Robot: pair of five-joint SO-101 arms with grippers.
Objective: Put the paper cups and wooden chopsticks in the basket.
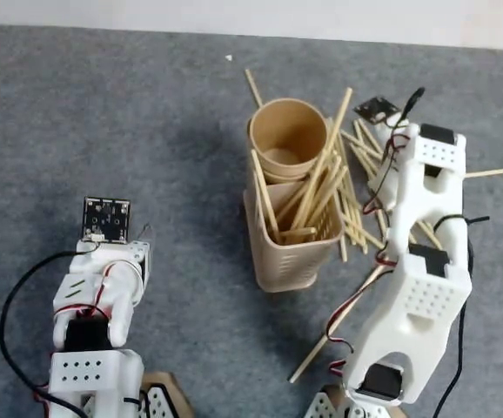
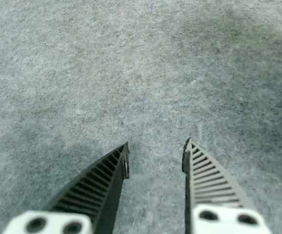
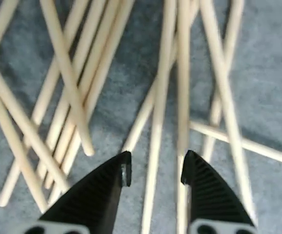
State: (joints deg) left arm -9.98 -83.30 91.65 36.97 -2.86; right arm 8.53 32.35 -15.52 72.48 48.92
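A beige basket (image 1: 288,261) stands mid-carpet with stacked paper cups (image 1: 288,131) and several wooden chopsticks (image 1: 314,187) leaning in it. Just right of it lies a loose pile of chopsticks (image 1: 356,196). The right arm (image 1: 421,226) hangs over that pile. My right gripper (image 3: 155,168) is open just above the chopsticks, and one chopstick (image 3: 159,122) runs between its fingertips, not clamped. My left gripper (image 2: 155,151) is open over bare grey carpet, nothing between its fingers. The left arm (image 1: 103,287) stays at the lower left, far from the basket.
Stray chopsticks lie apart from the pile: one (image 1: 330,341) by the right arm's base, one (image 1: 493,172) at the far right, one (image 1: 253,87) behind the basket. Grey carpet (image 1: 147,131) spreads left of the basket.
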